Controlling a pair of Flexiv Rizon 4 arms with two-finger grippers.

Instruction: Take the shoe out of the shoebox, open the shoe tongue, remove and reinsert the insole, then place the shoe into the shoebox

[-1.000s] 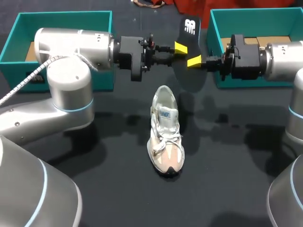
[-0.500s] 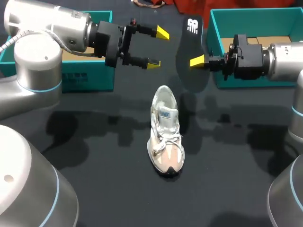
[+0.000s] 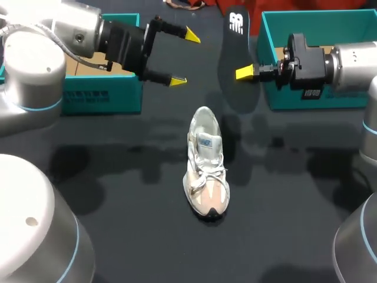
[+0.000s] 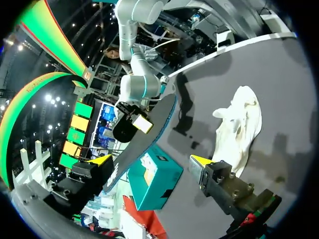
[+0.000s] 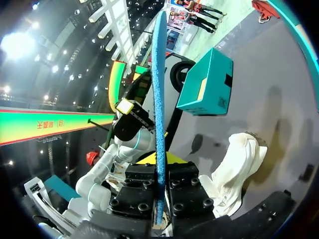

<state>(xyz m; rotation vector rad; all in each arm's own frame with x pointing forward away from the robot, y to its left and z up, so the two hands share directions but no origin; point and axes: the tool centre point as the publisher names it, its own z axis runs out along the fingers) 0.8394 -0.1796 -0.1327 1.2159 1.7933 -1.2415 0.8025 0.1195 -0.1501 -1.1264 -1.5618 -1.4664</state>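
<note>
**Insole aloft, shoe sitting out on the tabletop**

Your right claw is clamping the dark insole from both sides and holding it in the air, just beside the near corner of the right shoebox. The insole is lying closer to level than upright, its logo end farthest from you. In the right wrist view the insole is running edge-on, its blue face showing, straight up between the fingers of that claw, which are pressing on it from either side.

Your left claw is hanging above the tabletop with its two yellow tips spread wide and nothing between them. It is sitting just off the inner corner of the left shoebox and apart from the insole. In the left wrist view the spread claw is facing the insole, with a teal shoebox beyond it.

The white and beige shoe is resting upright on its sole on the dark tabletop, outside both boxes. It is lying roughly midway between them and nearer to you, with its toe pointing toward you and its heel opening toward the raised insole. Both wrist views are catching the shoe on the tabletop, clear of either claw.

The two teal shoeboxes are standing open at the far side of the tabletop, one to each side, with brown cardboard showing inside.
</note>
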